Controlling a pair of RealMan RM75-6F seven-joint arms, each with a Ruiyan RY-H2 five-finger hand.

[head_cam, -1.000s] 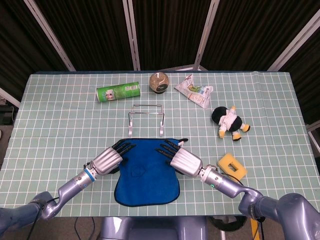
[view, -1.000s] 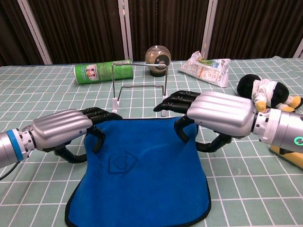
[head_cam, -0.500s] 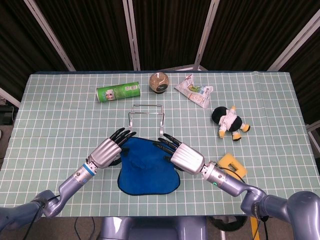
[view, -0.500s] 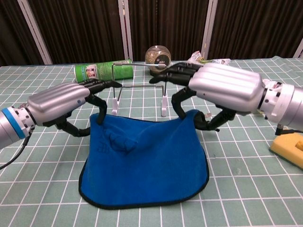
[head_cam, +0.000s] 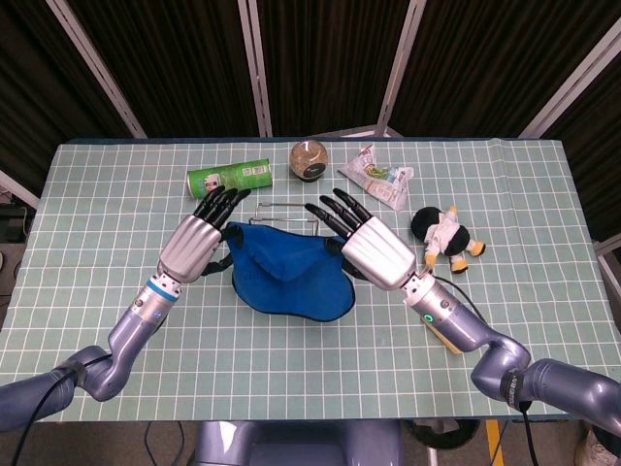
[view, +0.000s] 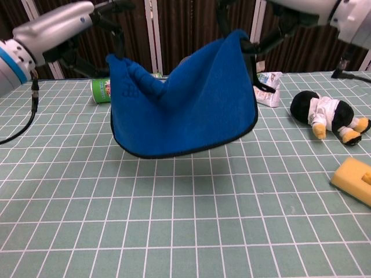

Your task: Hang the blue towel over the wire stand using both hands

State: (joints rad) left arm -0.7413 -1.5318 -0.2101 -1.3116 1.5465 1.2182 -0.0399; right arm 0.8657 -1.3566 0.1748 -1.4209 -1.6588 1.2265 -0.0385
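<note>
The blue towel (head_cam: 287, 275) (view: 182, 104) hangs in the air above the table, sagging in the middle, with its dark-edged hem lowest. My left hand (head_cam: 199, 243) (view: 64, 23) pinches its upper left corner. At the upper right corner my right hand (head_cam: 369, 245) (view: 278, 11) holds the cloth, and the top edge of the chest view cuts this hand off. The wire stand (head_cam: 281, 208) shows only as its top bar just behind the towel in the head view; the towel hides it in the chest view.
A green can (head_cam: 231, 179) (view: 101, 91) lies at the back left, a round jar (head_cam: 310, 160) behind the stand. Also on the checked table (view: 185, 220) are a snack bag (head_cam: 378, 176) (view: 265, 87), a plush penguin (head_cam: 444, 236) (view: 324, 113) and a yellow sponge (view: 353, 179) at the right.
Both hands have lifted the towel off the table and carried it up and away from me, toward the wire stand. It now hangs free in front of the stand.
</note>
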